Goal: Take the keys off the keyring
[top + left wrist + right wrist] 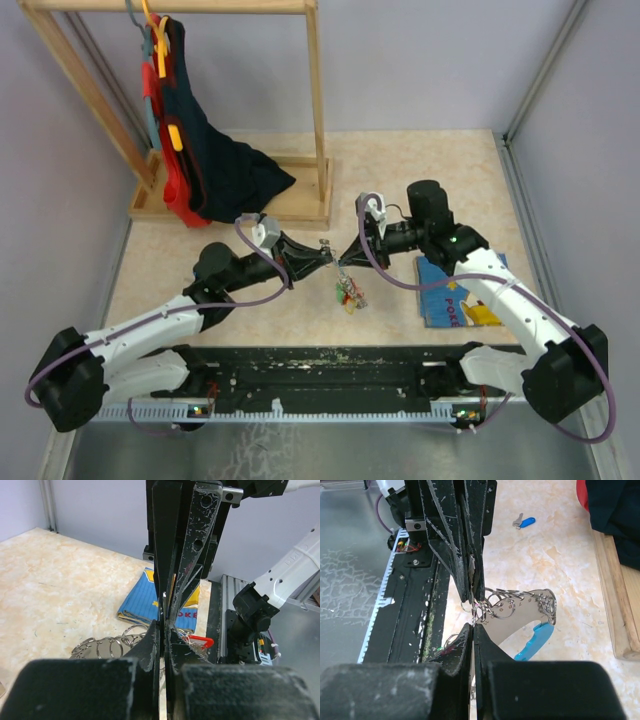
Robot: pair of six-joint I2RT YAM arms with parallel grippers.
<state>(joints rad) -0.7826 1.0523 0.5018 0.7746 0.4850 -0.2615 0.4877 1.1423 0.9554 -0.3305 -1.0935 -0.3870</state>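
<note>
Keyring pinched from both sides: we see left hand clamped on it, right hand too; keys bunched beneath.

The top view looks steeply down from above and behind the arm bases. It takes in the whole bench, with the left tool and right tool tip to tip mid-frame. Each wrist view sits close behind its own tool, facing the opposite one. Both share the keyring at the tips. The left also catches the folded cloth beyond the right tool.
</note>
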